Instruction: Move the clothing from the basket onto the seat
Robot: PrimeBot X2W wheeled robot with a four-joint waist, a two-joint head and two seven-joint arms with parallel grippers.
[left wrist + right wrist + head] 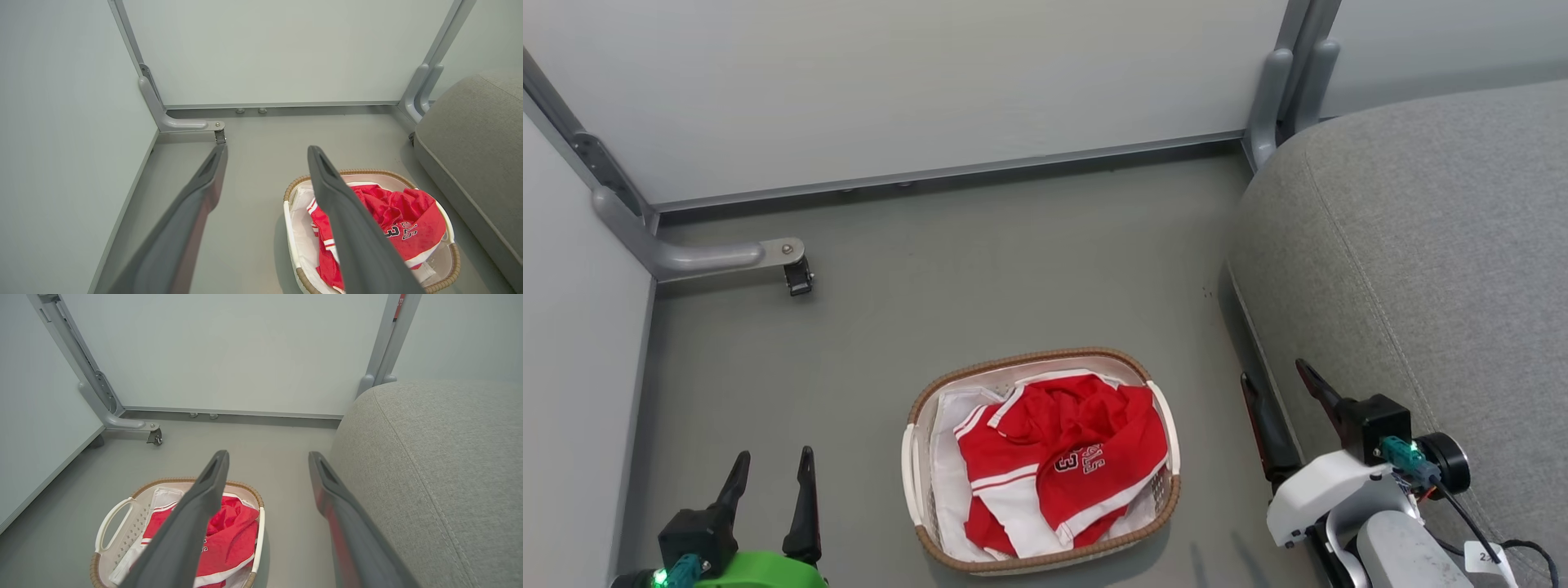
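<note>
The left jaws stand wide apart and hold nothing, low at the left above the grey floor (947,269). The right jaws are also apart and empty, at the near edge of the seat (1421,261). Between them the basket (1029,358) stands on the floor, near the seat but apart from it, and the clothing (1062,457) lies crumpled inside it on a white liner (943,474), with white lettering and a number facing up. Behind, pale partition panels (931,82) in grey metal frames close the corner, and one frame foot with a small caster (798,278) rests on the floor at the left.
</note>
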